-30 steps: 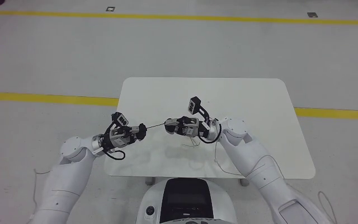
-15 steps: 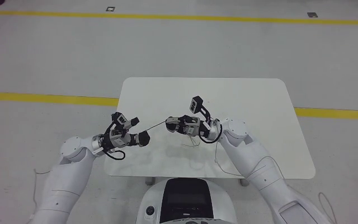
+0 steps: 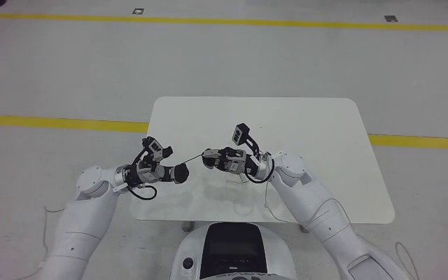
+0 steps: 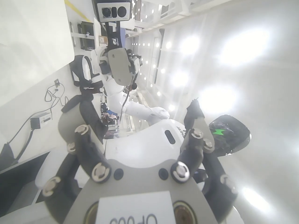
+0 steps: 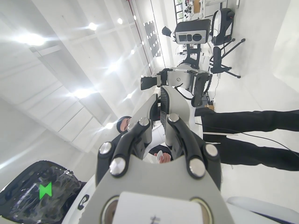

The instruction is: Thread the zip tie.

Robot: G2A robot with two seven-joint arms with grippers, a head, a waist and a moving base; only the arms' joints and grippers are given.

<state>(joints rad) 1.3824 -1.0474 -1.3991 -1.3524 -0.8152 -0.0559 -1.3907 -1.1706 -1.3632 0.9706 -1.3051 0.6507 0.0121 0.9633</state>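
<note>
Grey floor (image 3: 84, 63) with yellow lines (image 3: 70, 123), white round-cornered table (image 3: 315, 126) in the middle of the top view. Both arms are held above the near-left part of the table, grippers facing each other and just apart. The right gripper (image 3: 207, 158) sits closer to the table's centre, and the left gripper (image 3: 175, 164) is over the table's left edge. The zip tie (image 3: 190, 160) is a thin dark strand in the air between them, off the table. One end is at the right gripper's tip, and the other runs out to the left gripper. In the right wrist view the right gripper (image 5: 161, 95) has its fingers (image 5: 177, 131) pressed close together, clamped, holding the zip tie's end as the top view shows it. The strand itself is too thin to make out there. In the left wrist view the left gripper (image 4: 133, 103) is spread wide, its fingers (image 4: 88, 115) well apart, nothing pinched. Cannot tell whether the strand touches either left finger. The left wrist view also shows the right arm's gripper farther off, pointing back at the camera, and a small box with cables (image 4: 39, 120) on the floor.
</note>
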